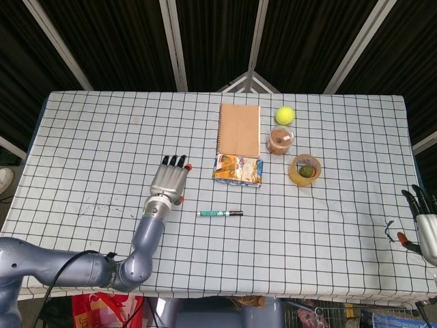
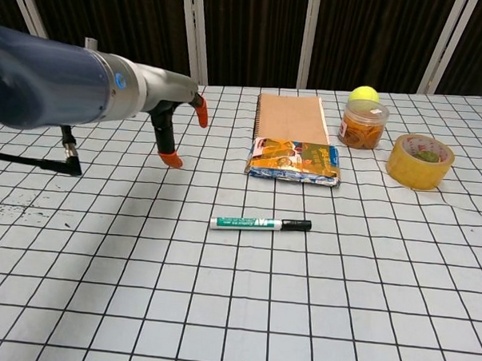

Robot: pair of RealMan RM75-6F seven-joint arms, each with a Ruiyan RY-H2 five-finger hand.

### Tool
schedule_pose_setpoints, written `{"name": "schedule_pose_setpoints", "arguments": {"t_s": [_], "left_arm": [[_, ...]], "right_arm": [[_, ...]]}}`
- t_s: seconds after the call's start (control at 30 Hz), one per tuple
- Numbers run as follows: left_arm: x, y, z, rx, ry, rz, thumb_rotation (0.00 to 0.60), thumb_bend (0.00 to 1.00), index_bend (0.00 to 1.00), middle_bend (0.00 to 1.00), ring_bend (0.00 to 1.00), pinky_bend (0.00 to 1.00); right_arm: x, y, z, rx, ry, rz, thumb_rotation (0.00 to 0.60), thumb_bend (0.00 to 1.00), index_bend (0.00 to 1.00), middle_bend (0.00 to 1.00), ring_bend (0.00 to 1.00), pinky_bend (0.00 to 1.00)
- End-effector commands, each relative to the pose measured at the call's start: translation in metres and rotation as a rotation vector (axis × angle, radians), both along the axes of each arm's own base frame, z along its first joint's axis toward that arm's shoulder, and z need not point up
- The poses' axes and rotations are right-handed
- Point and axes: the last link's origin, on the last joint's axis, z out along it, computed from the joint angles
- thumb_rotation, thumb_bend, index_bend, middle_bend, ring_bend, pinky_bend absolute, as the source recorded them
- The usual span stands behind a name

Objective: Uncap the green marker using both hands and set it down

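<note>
The green marker [image 1: 220,214] [image 2: 259,224] lies flat on the checked table, its black cap pointing right, still on. My left hand [image 1: 171,180] [image 2: 173,118] hovers left of and slightly behind the marker, fingers extended and apart, holding nothing; in the chest view orange fingertips [image 2: 200,111] show above the cloth. My right hand [image 1: 425,222] sits at the table's far right edge, well away from the marker, fingers spread and empty; the chest view does not show it.
Behind the marker lie a snack packet [image 1: 237,169] [image 2: 294,161] and a brown spiral notebook [image 1: 239,128] [image 2: 290,119]. To the right stand a small jar [image 1: 280,140] [image 2: 362,124], a tennis ball [image 1: 285,115] [image 2: 363,95] and a tape roll [image 1: 304,169] [image 2: 419,161].
</note>
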Motion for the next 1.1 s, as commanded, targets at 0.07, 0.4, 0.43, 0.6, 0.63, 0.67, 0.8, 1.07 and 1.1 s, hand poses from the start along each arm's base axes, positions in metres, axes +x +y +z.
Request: {"name": "schedule_pose_setpoints", "arguments": {"t_s": [0.07, 0.4, 0.43, 0.6, 0.63, 0.67, 0.8, 1.07, 1.1], "left_arm": [[0.017, -0.006, -0.018, -0.039, -0.004, 0.027, 0.600, 0.36, 0.21, 0.00, 0.00, 0.00], [0.042, -0.018, -0.042, -0.093, 0.029, 0.039, 0.600, 0.36, 0.27, 0.00, 0.00, 0.00], [0.044, -0.019, -0.044, -0.097, 0.032, 0.039, 0.600, 0.36, 0.28, 0.00, 0.00, 0.00], [0.052, -0.024, -0.057, -0.112, 0.024, 0.045, 0.600, 0.36, 0.33, 0.00, 0.00, 0.00], [0.052, -0.025, -0.059, -0.113, 0.021, 0.046, 0.600, 0.36, 0.33, 0.00, 0.00, 0.00], [0.052, -0.026, -0.063, -0.119, 0.018, 0.050, 0.600, 0.36, 0.34, 0.00, 0.00, 0.00], [0.052, -0.029, -0.073, -0.130, 0.012, 0.052, 0.600, 0.36, 0.36, 0.00, 0.00, 0.00], [0.045, -0.029, -0.092, -0.115, 0.025, 0.036, 0.600, 0.37, 0.40, 0.00, 0.00, 0.00], [0.044, -0.029, -0.093, -0.112, 0.024, 0.034, 0.600, 0.37, 0.41, 0.00, 0.00, 0.00]], "right_arm": [[-0.002, -0.001, -0.003, 0.006, -0.001, -0.006, 0.600, 0.26, 0.14, 0.08, 0.08, 0.04], [-0.011, -0.001, -0.006, 0.008, -0.001, -0.021, 0.600, 0.26, 0.14, 0.08, 0.08, 0.04], [-0.012, 0.000, -0.005, 0.006, -0.001, -0.022, 0.600, 0.26, 0.14, 0.08, 0.08, 0.04], [-0.016, 0.003, -0.003, 0.003, 0.001, -0.027, 0.600, 0.26, 0.14, 0.08, 0.08, 0.04], [-0.017, 0.003, -0.003, 0.003, 0.002, -0.028, 0.600, 0.26, 0.14, 0.08, 0.08, 0.04], [-0.018, 0.004, -0.003, 0.001, 0.001, -0.030, 0.600, 0.26, 0.14, 0.08, 0.08, 0.04], [-0.020, 0.005, -0.002, 0.000, 0.001, -0.034, 0.600, 0.26, 0.14, 0.08, 0.08, 0.04], [-0.025, 0.007, -0.006, 0.008, -0.001, -0.044, 0.600, 0.26, 0.14, 0.08, 0.08, 0.04], [-0.025, 0.007, -0.006, 0.009, 0.000, -0.045, 0.600, 0.26, 0.14, 0.08, 0.08, 0.04]]}}
